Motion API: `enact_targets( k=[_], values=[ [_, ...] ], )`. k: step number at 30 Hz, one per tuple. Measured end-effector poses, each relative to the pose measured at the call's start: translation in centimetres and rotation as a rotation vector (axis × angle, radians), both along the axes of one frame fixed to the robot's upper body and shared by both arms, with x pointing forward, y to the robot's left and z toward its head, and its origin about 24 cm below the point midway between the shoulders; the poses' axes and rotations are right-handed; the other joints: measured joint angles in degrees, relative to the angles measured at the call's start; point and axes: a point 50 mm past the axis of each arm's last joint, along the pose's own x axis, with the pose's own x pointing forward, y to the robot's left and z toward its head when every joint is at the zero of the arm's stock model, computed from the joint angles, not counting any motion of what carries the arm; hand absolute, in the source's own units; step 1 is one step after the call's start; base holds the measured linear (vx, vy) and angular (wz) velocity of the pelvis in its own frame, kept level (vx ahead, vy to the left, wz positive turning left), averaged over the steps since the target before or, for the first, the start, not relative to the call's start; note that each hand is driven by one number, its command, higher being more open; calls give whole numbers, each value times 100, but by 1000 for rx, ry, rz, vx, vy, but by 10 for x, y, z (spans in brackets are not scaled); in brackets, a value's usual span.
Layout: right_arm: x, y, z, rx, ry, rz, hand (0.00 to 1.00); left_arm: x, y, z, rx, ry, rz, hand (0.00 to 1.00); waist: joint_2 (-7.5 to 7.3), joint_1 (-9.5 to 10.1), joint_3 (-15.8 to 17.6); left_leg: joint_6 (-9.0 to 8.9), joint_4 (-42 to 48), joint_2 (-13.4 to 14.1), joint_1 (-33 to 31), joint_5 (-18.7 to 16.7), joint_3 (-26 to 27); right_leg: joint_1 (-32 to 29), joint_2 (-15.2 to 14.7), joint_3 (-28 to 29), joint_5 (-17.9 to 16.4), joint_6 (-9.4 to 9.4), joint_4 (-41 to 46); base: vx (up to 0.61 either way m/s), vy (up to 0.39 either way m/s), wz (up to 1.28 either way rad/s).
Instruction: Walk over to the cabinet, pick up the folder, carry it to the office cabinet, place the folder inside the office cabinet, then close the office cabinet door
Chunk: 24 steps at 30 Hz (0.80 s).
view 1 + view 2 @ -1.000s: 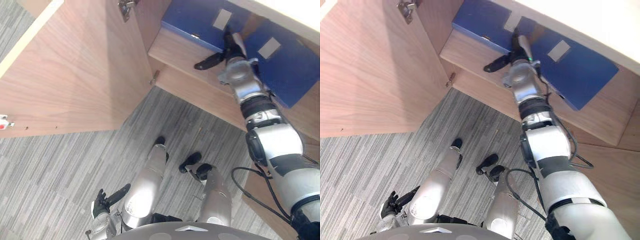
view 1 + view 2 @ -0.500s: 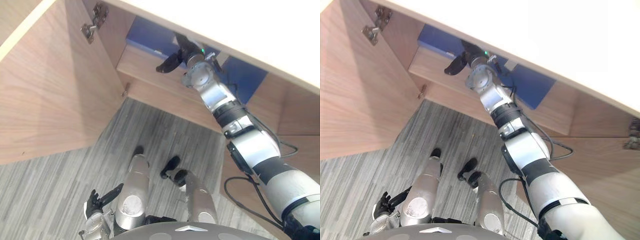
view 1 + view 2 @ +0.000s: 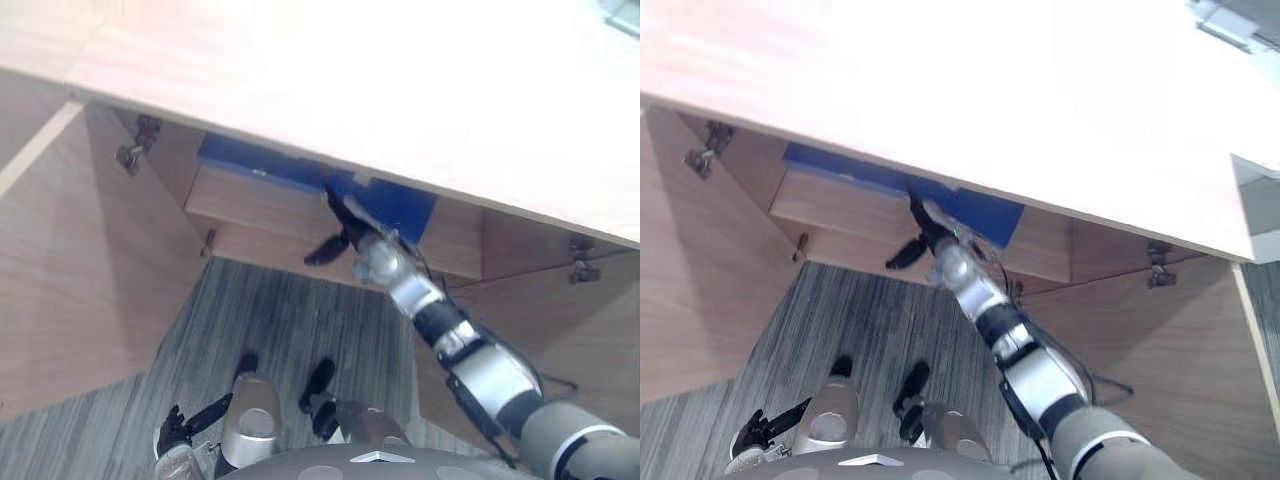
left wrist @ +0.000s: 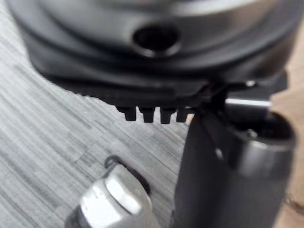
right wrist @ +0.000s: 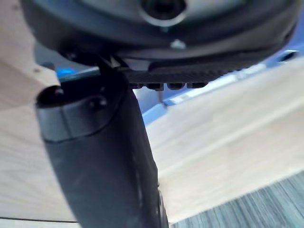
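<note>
1. The blue folder point(image 3: 400, 210) lies flat on the shelf point(image 3: 250, 212) inside the office cabinet point(image 3: 458, 240), at the centre of the frame. It is tucked under the pale cabinet top point(image 3: 350, 80). Whether the blue is one piece or two I cannot tell.
2. The right hand point(image 3: 345, 228) sits at the folder's near edge, fingers straight and thumb splayed towards the left of the frame, gripping nothing. Whether it touches the cover is too close to call.
3. The left hand point(image 3: 172, 432) hangs at lower left, fingers loose and empty.
4. As a judgement, the folder looks like stiff board, flat and fairly light, with a smooth cover likely to slide on the wood. A flat push on its near edge should seat it deeper. To lift it, pinch that near edge, thumb below and fingers on top.
5. The left door point(image 3: 70, 280) stands wide open at the left of the frame. It is a rigid hinged panel, best pushed at its free edge, away from the hinges point(image 3: 130, 155).
</note>
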Motion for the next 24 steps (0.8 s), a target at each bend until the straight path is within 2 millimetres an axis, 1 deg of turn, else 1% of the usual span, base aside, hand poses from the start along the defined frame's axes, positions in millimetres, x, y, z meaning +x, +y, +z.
enact_targets(
  k=[1, 2, 3, 4, 5, 6, 7, 8, 9, 10, 11, 12, 13, 14, 15, 16, 17, 18, 19, 20, 21, 22, 24],
  values=[
    [-19, -8, -21, 50, 80, -43, 100, -1, -1, -1, 6, 16, -31, 100, 50, -81, -90, 2, -98, -13, 156, 4, 53, 102, -12, 43, 14, 22, -36, 37, 93, -23],
    [-29, -12, -31, 70, 117, -65, 100, -2, -2, -1, 3, 21, -34, 100, 70, -140, -121, 7, -145, -22, 241, 8, 72, 160, -16, 73, 18, 28, -57, 28, 104, -26],
    [-53, -22, -55, 106, 208, -126, 100, -4, -3, -3, 4, 40, -65, 100, 121, -231, -283, 8, -204, -36, 326, 7, 121, 194, -24, 151, 23, 36, -82, 5, 61, -18],
    [-62, -26, -63, 113, 240, -150, 100, -5, -3, -3, 3, 48, -73, 100, 133, -265, -349, 8, -223, -45, 339, 8, 134, 196, -30, 165, 29, 45, -99, 0, 75, -19],
    [-85, -37, -81, 133, 316, -221, 100, -6, -4, -4, 9, 67, -106, 100, 188, -351, -447, 11, -222, -67, 385, 6, 137, 247, -42, 198, 50, 76, -137, 3, 45, -9],
    [-94, -40, -88, 141, 344, -247, 100, -6, -5, -4, 7, 71, -109, 100, 215, -370, -453, 13, -221, -71, 429, 3, 137, 298, -43, 220, 55, 84, -147, -23, 70, -5],
    [-110, -48, -99, 151, 391, -307, 100, -9, -7, -6, 2, 95, -128, 100, 278, -430, -530, 18, -141, -71, 442, -51, 142, 336, -41, 256, 61, 92, -146, -47, 72, -9],
    [-120, -53, -104, 161, 417, -350, 100, -12, -8, -7, 3, 116, -148, 100, 346, -470, -565, 31, 41, -46, 433, -158, 178, 380, -17, 320, 63, 96, -141, -83, 112, -35],
    [-130, -60, -109, 166, 434, -399, 100, -17, -10, -9, -4, 132, -148, 100, 495, -459, -600, 43, 421, 62, 409, -399, 310, 420, 77, 497, 66, 100, -84, -57, 74, -54],
    [-133, -62, -110, 167, 435, -415, 100, -19, -12, -10, -12, 141, -146, 100, 596, -448, -603, 36, 662, 131, 407, -539, 349, 432, 147, 624, 66, 100, -25, -126, 134, -100],
    [-135, -65, -110, 168, 431, -432, 100, -28, -16, -12, -27, 162, -141, 100, 761, -425, -616, 85, 1121, 103, 404, -746, 33, 393, 271, 944, 62, 97, 110, -115, 126, -149],
    [-133, -66, -107, 168, 412, -437, 100, -36, -22, -14, -48, 183, -137, 100, 883, -388, -654, 94, 1339, -11, 427, -884, -573, 299, 376, 1357, 62, 107, 270, -153, 169, -180],
    [-130, -68, -103, 172, 390, -446, 100, -41, -24, -16, -58, 200, -134, 100, 974, -367, -722, 84, 1381, -123, 451, -1018, -1006, 136, 447, 1624, 79, 152, 385, -104, 94, -156],
    [-128, -70, -101, 179, 373, -457, 100, -42, -27, -17, -65, 207, -140, 100, 1023, -377, -751, 62, 1355, -197, 480, -1116, -1225, 9, 478, 1782, 88, 193, 464, -229, 154, -131],
    [-124, -74, -96, 194, 347, -481, 100, -41, -29, -17, -70, 207, -147, 100, 1022, -400, -750, 59, 1276, -293, 499, -1189, -1188, -193, 481, 2088, 120, 243, 584, -266, 151, -115],
    [-123, -78, -95, 205, 337, -511, 100, -42, -27, -17, -66, 210, -153, 100, 988, -467, -748, 93, 1182, -334, 502, -1131, -965, -315, 434, 2334, 177, 317, 607, -265, 160, -104],
    [-123, -82, -93, 210, 329, -530, 100, -42, -27, -17, -65, 211, -154, 100, 980, -478, -747, 124, 1147, -385, 498, -1115, -866, -376, 413, 2462, 208, 355, 622, -150, 93, -79],
    [-123, -89, -91, 216, 310, -563, 100, -42, -27, -17, -64, 210, -154, 100, 933, -478, -767, 159, 1113, -419, 486, -1086, -702, -458, 397, 2657, 242, 406, 640, -134, 107, -80],
    [-123, -96, -89, 217, 289, -612, 100, -43, -26, -17, -62, 215, -156, 100, 914, -478, -769, 204, 1000, -493, 500, -1016, -493, -553, 367, 2910, 274, 454, 636, -137, 126, -90],
    [-124, -102, -86, 217, 266, -656, 100, -45, -25, -17, -59, 220, -164, 100, 882, -520, -761, 232, 840, -579, 532, -924, -350, -630, 313, 3101, 292, 482, 626, -117, 119, -72],
    [-124, -105, -86, 216, 259, -675, 100, -46, -25, -17, -58, 224, -165, 100, 873, -571, -755, 247, 767, -610, 554, -872, -287, -652, 304, 3191, 293, 484, 619, -77, 94, -56],
    [-126, -108, -86, 220, 255, -706, 100, -50, -24, -17, -58, 234, -162, 100, 857, -635, -737, 258, 648, -679, 644, -805, -172, -666, 271, 3322, 320, 517, 627, -52, 79, -46],
    [-138, -113, -88, 227, 254, -760, 100, -59, -27, -18, -62, 261, -170, 100, 866, -625, -722, 268, 497, -706, 834, -740, 91, -645, 265, 3501, 371, 533, 666, -29, 84, -56]
  ],
)
